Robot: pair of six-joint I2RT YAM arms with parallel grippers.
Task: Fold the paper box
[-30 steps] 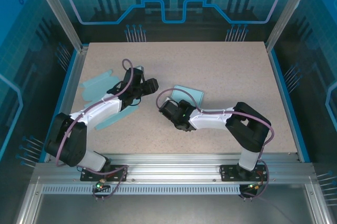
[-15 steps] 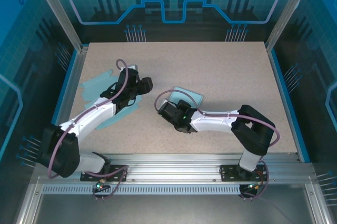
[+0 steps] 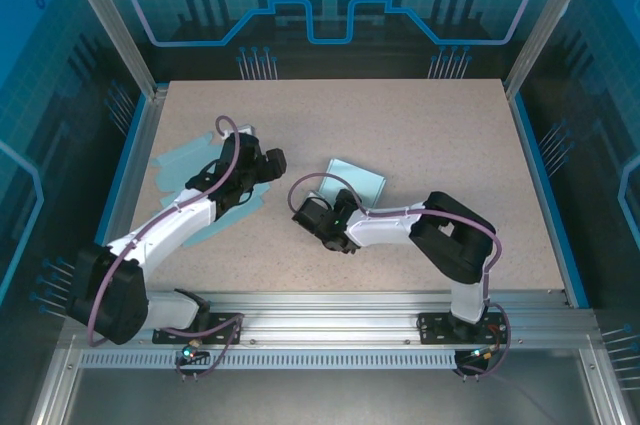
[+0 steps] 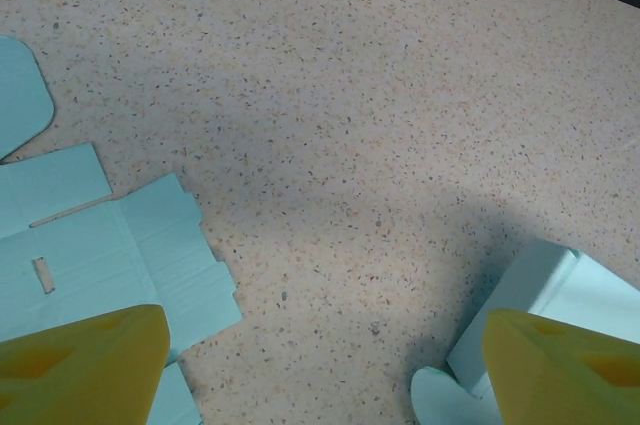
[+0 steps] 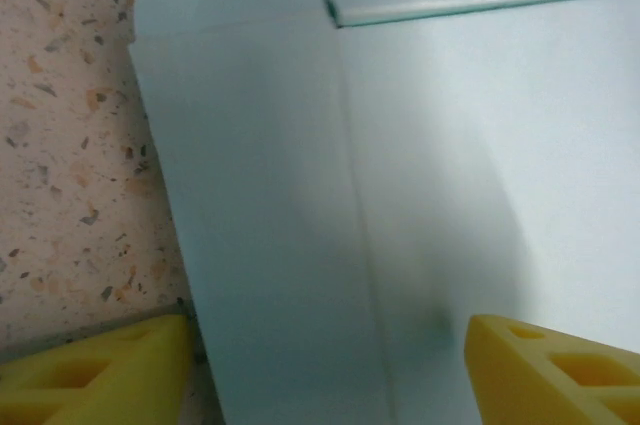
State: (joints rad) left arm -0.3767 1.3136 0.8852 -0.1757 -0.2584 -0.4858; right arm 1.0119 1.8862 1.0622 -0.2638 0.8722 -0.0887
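Left claw [image 4: 322, 333] open, yellow fingers [image 4: 85, 365] wide apart, nothing between them but bare worktop [image 3: 430, 125]. It hangs over the gap between the flat paper cutout [image 3: 180, 167] at the left side of the worktop and the paper box [image 3: 358, 181] near the middle. Paper box partly folded, lying flat, well apart from the cutout. Right claw [image 5: 330, 345] open too, jaws spread over a straight-edged side panel of the paper box, at its near-left corner. Panel runs between the fingers, not pinched. Cannot tell if a finger touches the paper.
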